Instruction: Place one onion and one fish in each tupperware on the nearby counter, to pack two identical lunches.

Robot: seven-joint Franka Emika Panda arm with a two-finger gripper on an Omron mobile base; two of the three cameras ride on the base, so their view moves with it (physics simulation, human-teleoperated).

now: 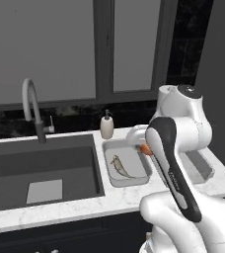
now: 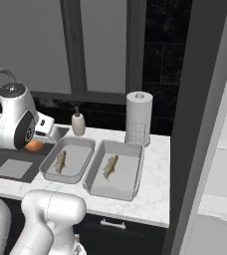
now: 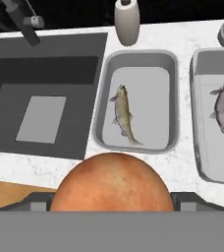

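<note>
We see the gripper (image 3: 112, 209) grasping the orange onion (image 3: 112, 182) – above the counter (image 3: 148, 165). Each tupperware (image 2: 50, 172) holds one fish (image 2: 60, 161)

Marble-look counter (image 3: 182, 34) (veined), matt tupperware (image 3: 138, 59).

arm (image 1: 181, 148): glossy white rounded shells | joints: dark grey-black | link: black inset strip, faint lettering
</note>
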